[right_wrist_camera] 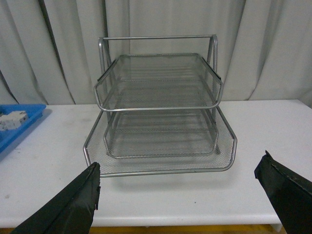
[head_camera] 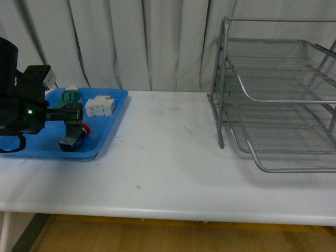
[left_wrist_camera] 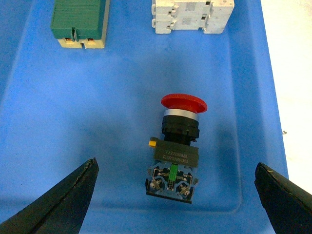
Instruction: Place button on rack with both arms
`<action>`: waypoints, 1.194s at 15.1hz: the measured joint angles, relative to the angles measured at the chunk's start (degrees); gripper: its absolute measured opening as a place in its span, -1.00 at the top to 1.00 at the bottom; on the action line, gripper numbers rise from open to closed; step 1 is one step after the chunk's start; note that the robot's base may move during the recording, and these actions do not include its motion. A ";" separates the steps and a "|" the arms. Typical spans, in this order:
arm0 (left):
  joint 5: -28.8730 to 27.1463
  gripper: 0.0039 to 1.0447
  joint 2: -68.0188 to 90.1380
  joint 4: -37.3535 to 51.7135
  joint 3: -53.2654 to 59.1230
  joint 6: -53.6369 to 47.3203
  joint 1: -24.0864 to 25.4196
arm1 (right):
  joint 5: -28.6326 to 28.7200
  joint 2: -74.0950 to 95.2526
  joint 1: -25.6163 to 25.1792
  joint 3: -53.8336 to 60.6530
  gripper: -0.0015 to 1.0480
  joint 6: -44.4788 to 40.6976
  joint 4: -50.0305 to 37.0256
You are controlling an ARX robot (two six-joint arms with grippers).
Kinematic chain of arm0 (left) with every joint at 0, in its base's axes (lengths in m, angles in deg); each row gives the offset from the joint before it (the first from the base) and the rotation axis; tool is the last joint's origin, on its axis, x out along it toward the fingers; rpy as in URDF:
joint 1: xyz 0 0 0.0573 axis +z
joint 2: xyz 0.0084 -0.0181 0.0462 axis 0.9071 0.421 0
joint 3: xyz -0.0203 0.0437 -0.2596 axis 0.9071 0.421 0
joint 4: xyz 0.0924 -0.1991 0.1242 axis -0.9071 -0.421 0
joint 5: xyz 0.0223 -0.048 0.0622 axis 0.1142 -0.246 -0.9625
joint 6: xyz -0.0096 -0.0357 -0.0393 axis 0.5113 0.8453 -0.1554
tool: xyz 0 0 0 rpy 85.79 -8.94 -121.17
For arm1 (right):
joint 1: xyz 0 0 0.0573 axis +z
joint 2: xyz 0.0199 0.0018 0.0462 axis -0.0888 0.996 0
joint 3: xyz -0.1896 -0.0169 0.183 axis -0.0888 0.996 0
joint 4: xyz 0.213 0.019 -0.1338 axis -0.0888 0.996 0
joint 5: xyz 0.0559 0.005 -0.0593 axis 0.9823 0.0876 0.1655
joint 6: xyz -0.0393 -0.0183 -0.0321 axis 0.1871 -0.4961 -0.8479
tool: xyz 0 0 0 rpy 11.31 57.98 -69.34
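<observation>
Button point(left_wrist_camera: 178, 146) lies on its side in blue tray point(left_wrist_camera: 73, 122), between the left gripper point(left_wrist_camera: 175, 165) jaws, spread wide, not touching. Green block point(left_wrist_camera: 80, 19) and white block point(left_wrist_camera: 192, 14) sit beyond it, clear. Right gripper point(right_wrist_camera: 180, 163) wide, empty, facing rack point(right_wrist_camera: 158, 97).

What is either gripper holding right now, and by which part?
Nothing is held. The left gripper is open, its fingers either side of the button in the blue tray, not touching it. The right gripper is open, facing the rack.

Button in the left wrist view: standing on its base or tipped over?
Tipped over. The button lies on its side on the blue tray, red cap and blocky body both showing in profile.
</observation>
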 joint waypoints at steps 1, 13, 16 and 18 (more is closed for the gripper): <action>0.09 -0.88 1.27 -0.85 -1.51 -0.28 -0.11 | 0.00 0.00 0.00 0.00 -0.87 -0.02 0.00; -1.95 -0.88 10.91 -5.01 -10.23 -1.49 -1.05 | 0.00 0.00 0.00 0.00 -0.87 -0.02 0.00; -2.34 -0.70 11.63 -5.31 -10.71 -1.79 -1.05 | 0.00 0.00 0.00 0.00 -0.87 -0.02 0.00; -3.37 -0.29 12.02 -5.73 -10.78 -1.90 -1.14 | 0.00 0.00 0.00 0.00 -0.87 -0.02 0.00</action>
